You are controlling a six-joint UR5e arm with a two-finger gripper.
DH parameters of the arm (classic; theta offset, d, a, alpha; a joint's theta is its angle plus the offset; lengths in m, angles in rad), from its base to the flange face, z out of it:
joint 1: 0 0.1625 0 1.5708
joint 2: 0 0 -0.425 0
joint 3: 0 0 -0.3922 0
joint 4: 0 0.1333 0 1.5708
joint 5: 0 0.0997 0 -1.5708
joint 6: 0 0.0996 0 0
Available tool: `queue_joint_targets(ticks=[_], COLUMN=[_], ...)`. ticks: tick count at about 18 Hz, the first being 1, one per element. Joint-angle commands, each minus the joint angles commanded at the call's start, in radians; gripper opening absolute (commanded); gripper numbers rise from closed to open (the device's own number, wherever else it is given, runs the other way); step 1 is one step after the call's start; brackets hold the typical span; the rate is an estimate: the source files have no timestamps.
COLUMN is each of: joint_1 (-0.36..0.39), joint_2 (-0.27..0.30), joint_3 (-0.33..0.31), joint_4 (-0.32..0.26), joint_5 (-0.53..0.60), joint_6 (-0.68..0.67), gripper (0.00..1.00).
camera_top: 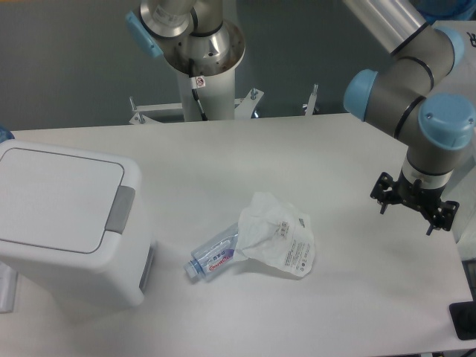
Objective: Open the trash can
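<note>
The trash can (71, 223) is a large white boxy bin at the left of the table. Its flat lid (59, 197) lies closed, with a grey rectangular push button (120, 210) on the lid's right edge. My gripper (407, 217) hangs over the table's right side, far from the bin. It points down, its black fingers (382, 199) spread apart with nothing between them.
A crumpled white plastic bag (279, 236) lies mid-table, and a small clear bottle (212, 256) sticks out from under its left side. The arm's white base column (201, 82) stands behind the far edge. The table's right edge is close to the gripper.
</note>
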Motion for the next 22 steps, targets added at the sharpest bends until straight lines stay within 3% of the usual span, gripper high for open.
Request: queue_joint_targets(ticks=[4,10,17,22], joint_1=[-0.002,0.026,0.015,0.017], joint_2=[0.002,0.008,0.026,0.075], joint_3=[0.002,-0.025,-0.028,-0.050], joint_4=[0.000,0.011,0.015,0.014], joint_5=[-0.006,-0.150,-0.216,-0.345], joint_6=[0.002,-0.005,-0.260,-0.299], gripper=[1.00,1.00,1.00,1.00])
